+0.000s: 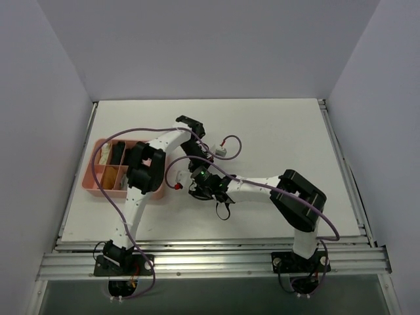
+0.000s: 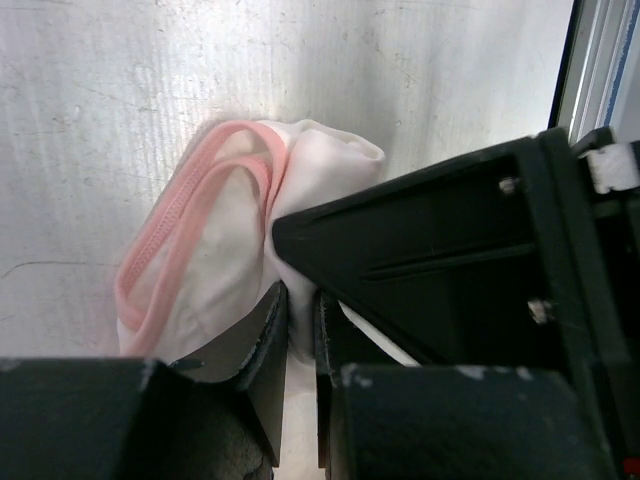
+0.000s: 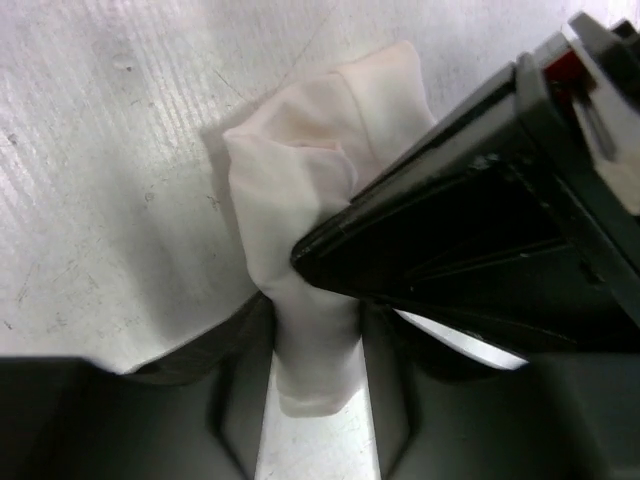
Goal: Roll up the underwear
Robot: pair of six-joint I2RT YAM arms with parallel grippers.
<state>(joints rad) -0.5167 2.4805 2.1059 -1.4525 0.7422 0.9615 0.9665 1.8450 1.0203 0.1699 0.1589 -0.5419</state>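
The table [image 1: 275,131] carries a pink tray [image 1: 92,182] holding several rolls [image 1: 118,152]. The left arm [image 1: 131,210] crosses over the tray's near right corner, and the right arm [image 1: 262,186] reaches in from well to the right of the tray. Both wrists meet near the tray's right side. There the left gripper [image 2: 300,300] has its fingers pressed almost together, pinching a fold of the underwear [image 2: 230,220] against the table. The right gripper [image 3: 315,320] straddles the same bundle, one finger on each flank. I cannot tell whether those fingers squeeze the cloth or only flank it. The underwear lies bunched and partly folded between the two, not in the tray, and its pink trim [image 2: 165,230] loops out loosely on the side away from the pinch. The step in hand looks like gathering the cloth into a tight roll. To do it well, the left pinch should hold as an anchor while the right fingers take the whole width of the bundle, low and close to the table. The loose trim wants tucking inward before turning, or the roll will likely spring apart. The two grippers are crowded together, so slow, small motions suit best.
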